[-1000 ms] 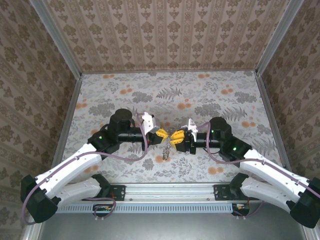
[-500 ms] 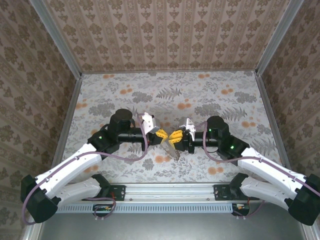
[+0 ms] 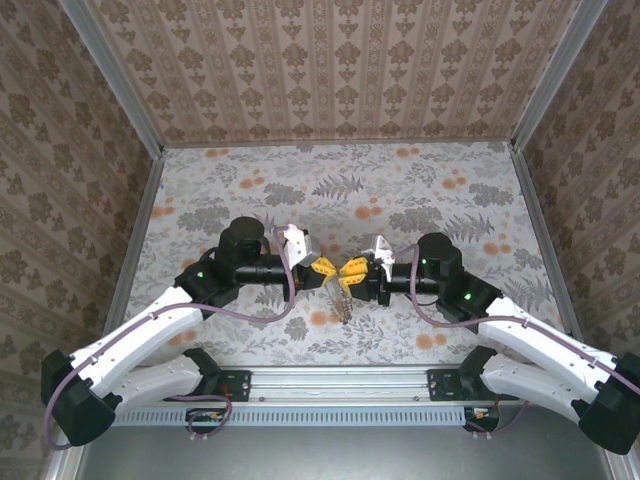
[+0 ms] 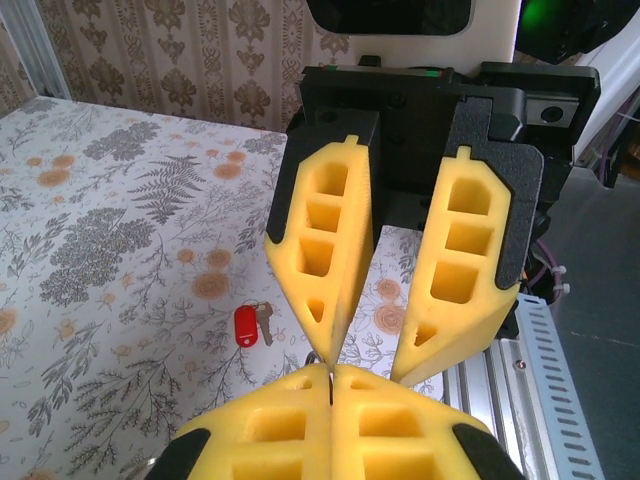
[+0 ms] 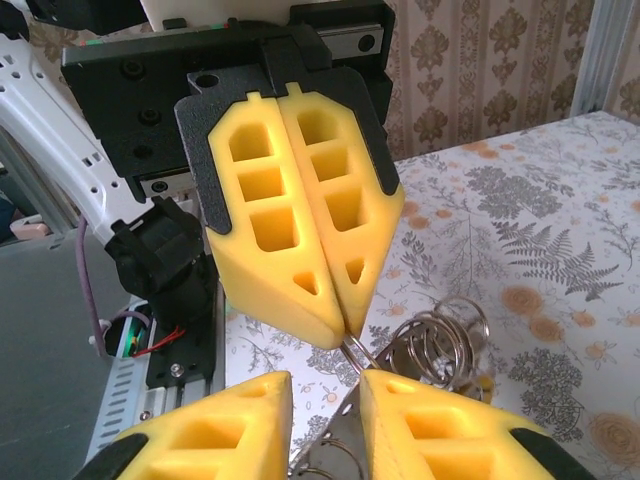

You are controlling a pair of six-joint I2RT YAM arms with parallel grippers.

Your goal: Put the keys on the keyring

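Observation:
A bright red key fob lies on the flowered table, a small silver key (image 4: 265,319) touching it. My left gripper (image 4: 330,372) is shut on a thin wire of the keyring (image 5: 432,343), a bunch of silver coils with a flat metal tag (image 5: 340,440). In the right wrist view the left gripper (image 5: 345,335) pinches that wire from above. My right gripper (image 5: 325,385) is open, the tag resting against its right finger (image 5: 440,425). From above, the left gripper (image 3: 325,268) and right gripper (image 3: 352,268) meet tip to tip, the keyring (image 3: 343,297) hanging below them.
The aluminium rail (image 3: 330,385) with the arm bases runs along the near edge. Patterned walls (image 3: 330,70) close in the table (image 3: 450,190) on three sides. Open table surface lies behind and to both sides of the grippers.
The right gripper has shifted slightly against the left one. The hanging keyring swung right and then back toward the middle. The left arm has stayed put.

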